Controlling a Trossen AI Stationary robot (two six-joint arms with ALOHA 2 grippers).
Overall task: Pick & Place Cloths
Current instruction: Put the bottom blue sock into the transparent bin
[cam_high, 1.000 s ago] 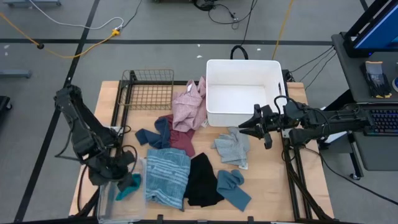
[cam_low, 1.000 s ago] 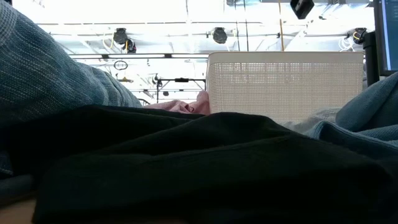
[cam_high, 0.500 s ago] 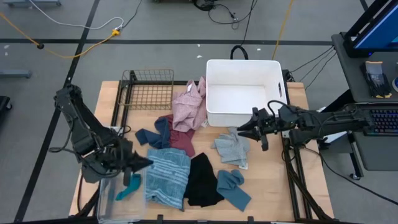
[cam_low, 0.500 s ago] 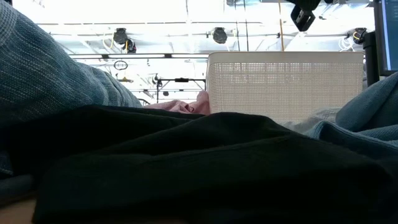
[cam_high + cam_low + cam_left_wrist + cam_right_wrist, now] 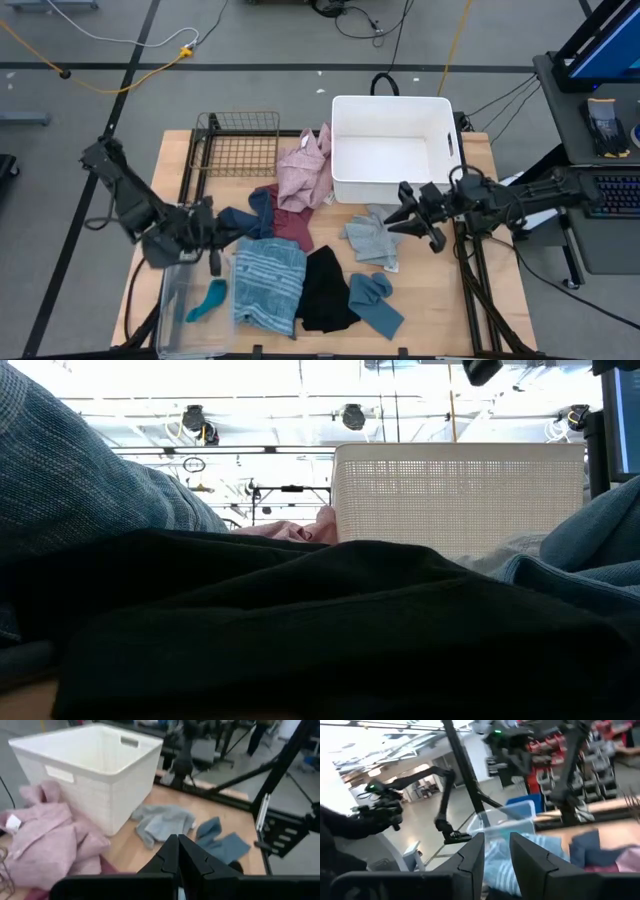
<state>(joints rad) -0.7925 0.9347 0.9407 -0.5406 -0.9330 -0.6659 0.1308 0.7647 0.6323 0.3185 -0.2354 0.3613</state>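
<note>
- Two arms work over a wooden table [image 5: 450, 300] strewn with cloths.
- White basket [image 5: 390, 150] stands at the table's far edge, right of centre, with nothing visible inside; a wire rack [image 5: 240, 145] sits to its left.
- Blue-striped cloth [image 5: 268, 285] lies at the near edge, the black cloth [image 5: 325, 290] just to its right, touching it.
- Pink cloth [image 5: 305, 170] lies bunched against the basket's left wall, with the maroon cloth [image 5: 293, 228] and navy cloth [image 5: 245, 218] below it.
- Grey cloth [image 5: 372, 238] lies just in front of the basket; a blue cloth [image 5: 376, 303] lies nearer the front edge.
- Teal cloth [image 5: 208, 298] lies inside the clear bin [image 5: 172, 310] at the near left corner.
- Left gripper [image 5: 212, 250] hangs above the bin's far end, fingers pressed together and holding nothing.
- Right gripper [image 5: 402, 208] hovers at the grey cloth's right edge, fingers slightly parted, nothing between them.
</note>
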